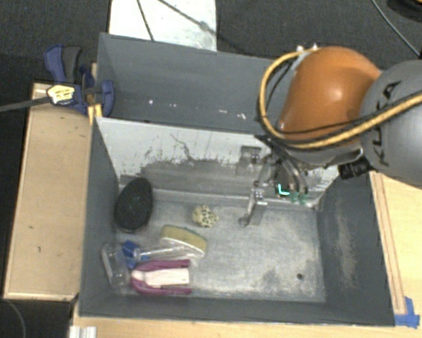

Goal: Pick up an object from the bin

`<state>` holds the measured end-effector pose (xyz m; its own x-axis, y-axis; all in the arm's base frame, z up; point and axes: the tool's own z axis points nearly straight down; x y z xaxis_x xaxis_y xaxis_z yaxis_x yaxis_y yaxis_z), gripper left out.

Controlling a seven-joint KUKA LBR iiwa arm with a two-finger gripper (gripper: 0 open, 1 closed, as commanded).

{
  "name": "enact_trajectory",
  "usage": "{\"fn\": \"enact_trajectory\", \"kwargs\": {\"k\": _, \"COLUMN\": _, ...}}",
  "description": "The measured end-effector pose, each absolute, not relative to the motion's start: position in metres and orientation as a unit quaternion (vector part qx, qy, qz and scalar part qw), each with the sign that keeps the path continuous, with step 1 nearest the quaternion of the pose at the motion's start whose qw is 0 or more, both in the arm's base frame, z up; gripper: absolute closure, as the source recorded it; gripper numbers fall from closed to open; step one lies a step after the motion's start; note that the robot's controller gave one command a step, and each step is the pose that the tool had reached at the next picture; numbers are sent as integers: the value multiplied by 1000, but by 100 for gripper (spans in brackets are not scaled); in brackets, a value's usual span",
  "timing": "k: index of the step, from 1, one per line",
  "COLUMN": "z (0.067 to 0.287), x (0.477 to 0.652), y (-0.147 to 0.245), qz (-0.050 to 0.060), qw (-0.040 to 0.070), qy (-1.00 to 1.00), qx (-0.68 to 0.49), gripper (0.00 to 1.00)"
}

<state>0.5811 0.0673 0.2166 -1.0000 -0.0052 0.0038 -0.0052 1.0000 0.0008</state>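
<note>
Speckled ball beside your end effector

The small speckled ball (204, 216) lies mid-floor in the bin (353, 239), empty-handed end effector (249, 215) just beside it; you cannot tell whether it's spread. Dark oval lump (133, 202), yellowish pad (185, 238) and clear packet (152, 268) crowd the front-left corner.

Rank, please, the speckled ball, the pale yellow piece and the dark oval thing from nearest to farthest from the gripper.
From the gripper:
1. Speckled ball, just left of it.
2. Pale yellow piece, lower left, beyond the ball.
3. Dark oval thing, by the left wall.
</note>
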Motion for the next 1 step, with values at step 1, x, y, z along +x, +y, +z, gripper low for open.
{"fn": "enact_trajectory", "kwargs": {"k": 1, "z": 107, "x": 554, "y": 147, "qz": 0, "qw": 2, "qy": -995, "qx": 96, "gripper": 0}}
